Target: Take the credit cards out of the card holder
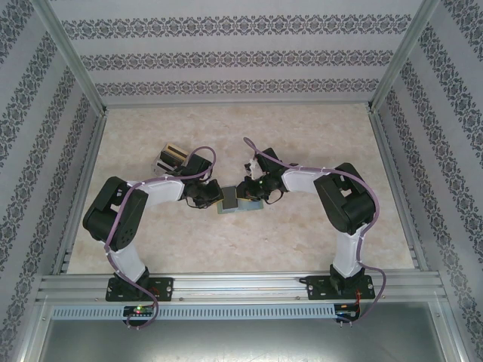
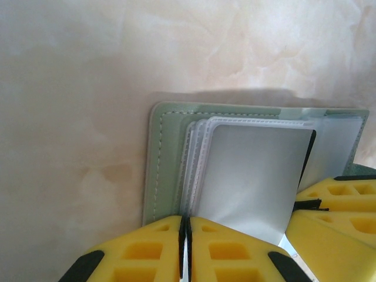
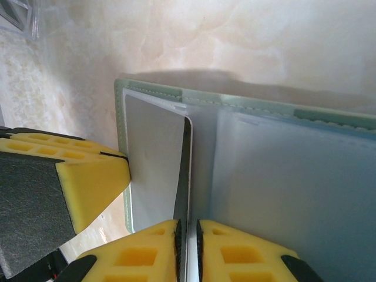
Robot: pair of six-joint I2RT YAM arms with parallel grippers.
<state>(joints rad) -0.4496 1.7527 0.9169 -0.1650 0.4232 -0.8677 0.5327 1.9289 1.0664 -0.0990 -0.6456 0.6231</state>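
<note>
1. A flat grey-green bifold card holder (image 1: 238, 204) lies open on the beige marbled table (image 1: 317, 136), at its middle between the two arms.
2. The left gripper (image 2: 185, 226) is clenched on a thin pale inner leaf at the card holder's (image 2: 167, 153) near edge.
3. The right gripper (image 3: 188, 226) is closing on the edge of a silver-grey rectangular card (image 3: 155, 153), which is tilted up from the pale inner panels.
4. The card's (image 2: 252, 176) face is plain, with no legible writing.
5. A small tan-lined box (image 1: 170, 160) sits behind the left arm.
</note>
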